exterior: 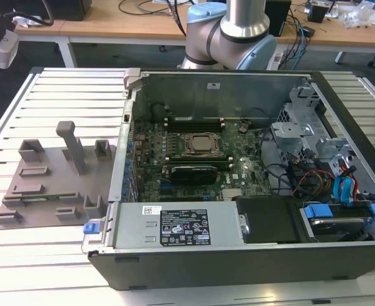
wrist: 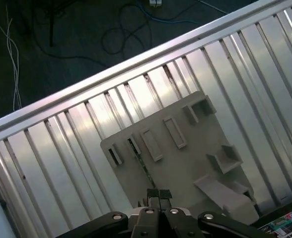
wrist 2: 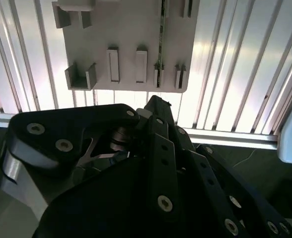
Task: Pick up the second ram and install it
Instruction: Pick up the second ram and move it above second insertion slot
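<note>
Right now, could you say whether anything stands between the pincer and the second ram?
Nothing visible does; in the first wrist view the pincer hangs above the second ram, standing on edge in the grey tray.

The setting is presenting itself as a robotics laboratory or electronics workshop. A slatted aluminium table (exterior: 47, 95) is carrying an opened desktop computer case (exterior: 194, 261) (motherboard (exterior: 238, 169) exposed). A robot arm (exterior: 232, 32) is standing behind it, and wooden workbenches (exterior: 111, 22) with loose cables (exterior: 297, 48) are lining the background.
</note>
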You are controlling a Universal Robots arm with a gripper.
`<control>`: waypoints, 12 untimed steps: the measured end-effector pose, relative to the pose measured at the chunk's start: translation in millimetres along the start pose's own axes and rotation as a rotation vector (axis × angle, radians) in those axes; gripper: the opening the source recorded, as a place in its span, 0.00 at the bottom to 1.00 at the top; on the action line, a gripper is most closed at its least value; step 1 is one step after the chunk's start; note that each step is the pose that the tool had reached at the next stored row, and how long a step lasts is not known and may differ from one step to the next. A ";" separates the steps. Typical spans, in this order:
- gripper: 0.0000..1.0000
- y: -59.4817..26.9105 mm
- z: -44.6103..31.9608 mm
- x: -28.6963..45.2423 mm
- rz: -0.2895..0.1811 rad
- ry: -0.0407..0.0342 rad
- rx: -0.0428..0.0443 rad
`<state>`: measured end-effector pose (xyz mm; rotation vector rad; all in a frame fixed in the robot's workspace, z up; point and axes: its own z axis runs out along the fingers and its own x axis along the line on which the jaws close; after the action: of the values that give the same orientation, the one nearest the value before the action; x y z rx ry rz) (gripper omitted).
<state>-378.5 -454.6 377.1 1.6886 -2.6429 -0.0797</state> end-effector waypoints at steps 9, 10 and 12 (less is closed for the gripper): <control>0.10 0.0 0.0 0.0 -0.153 0.0069 -0.0036; 0.10 0.0 0.0 0.0 -0.172 0.0078 -0.0041; 0.10 0.0 0.0 0.0 -0.209 0.0095 -0.0050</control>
<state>-378.5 -454.6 377.2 1.9518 -2.4482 -0.0784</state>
